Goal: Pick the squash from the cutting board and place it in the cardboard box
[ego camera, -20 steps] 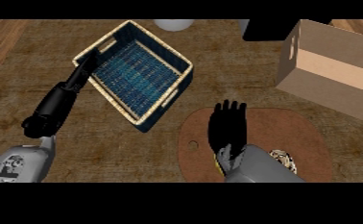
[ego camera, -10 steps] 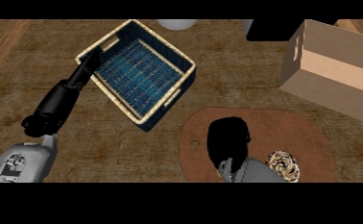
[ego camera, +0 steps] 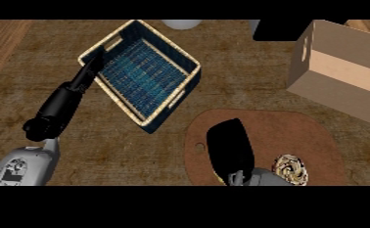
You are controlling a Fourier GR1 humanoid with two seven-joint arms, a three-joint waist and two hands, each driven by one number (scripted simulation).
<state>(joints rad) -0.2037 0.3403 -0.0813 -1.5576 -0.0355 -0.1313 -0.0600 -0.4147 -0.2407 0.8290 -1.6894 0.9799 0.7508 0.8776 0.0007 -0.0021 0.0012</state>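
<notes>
Head view shows your left hand [ego camera: 85, 73] with its fingers [ego camera: 92, 64] straight, stretched along the left rim of the blue-lined basket [ego camera: 180, 94]. Your right hand [ego camera: 230, 146] hangs over the brown cutting board [ego camera: 311, 131]; you cannot tell whether it is open or closed. The squash [ego camera: 290, 167] lies on that board, just right of the hand and well apart from the cardboard box [ego camera: 329, 73]. Brown, grainy worktop [ego camera: 245, 82] lies under everything.

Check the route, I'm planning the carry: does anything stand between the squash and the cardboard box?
Nothing visible does. Only bare cutting board and counter lie between the squash and the cardboard box, up and right of it.
</notes>
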